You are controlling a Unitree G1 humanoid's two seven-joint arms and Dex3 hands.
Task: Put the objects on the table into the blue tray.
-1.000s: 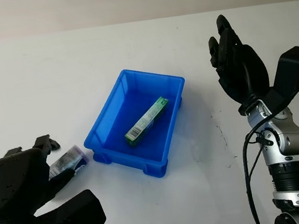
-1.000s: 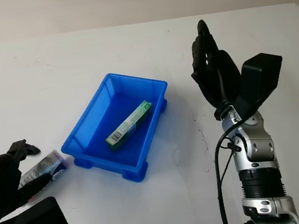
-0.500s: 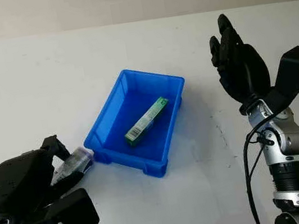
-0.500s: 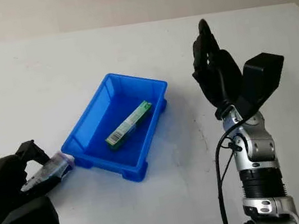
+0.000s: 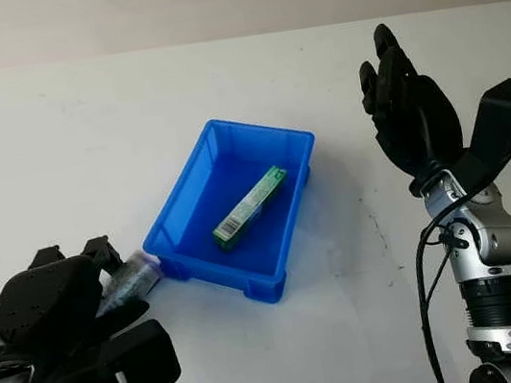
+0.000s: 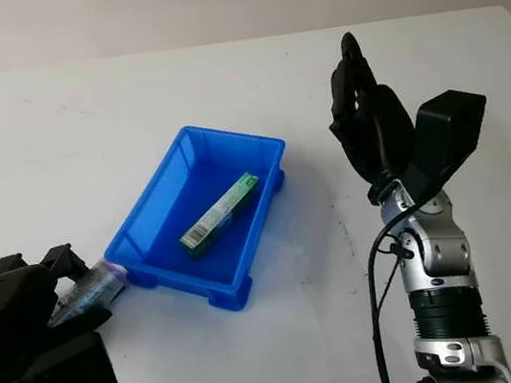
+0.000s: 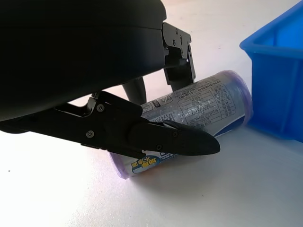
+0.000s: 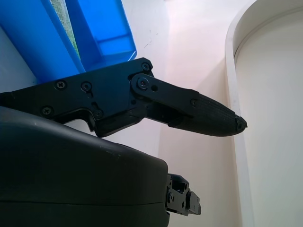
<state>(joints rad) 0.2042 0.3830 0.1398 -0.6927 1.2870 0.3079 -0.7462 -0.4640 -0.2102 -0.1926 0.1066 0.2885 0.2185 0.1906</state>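
Since 1.0 s ago, left hand (image 5: 55, 306) kept fingers (image 7: 175, 139) around the purple can (image 7: 199, 106), lying on tabletop (image 5: 81, 132) beside blue tray (image 5: 177, 212). Right hand (image 5: 409, 114) open, raised. Risk: round can rolling out on lift.

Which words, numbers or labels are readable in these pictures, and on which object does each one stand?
No text can be read with certainty.
Purple tube, between the left hand's fingers on the table: a panel of small print and a yellow mark, too small to read.
Green box in the blue tray: a white barcode label at one end, digits too small to read.
Right hand, open above the table: no markings.
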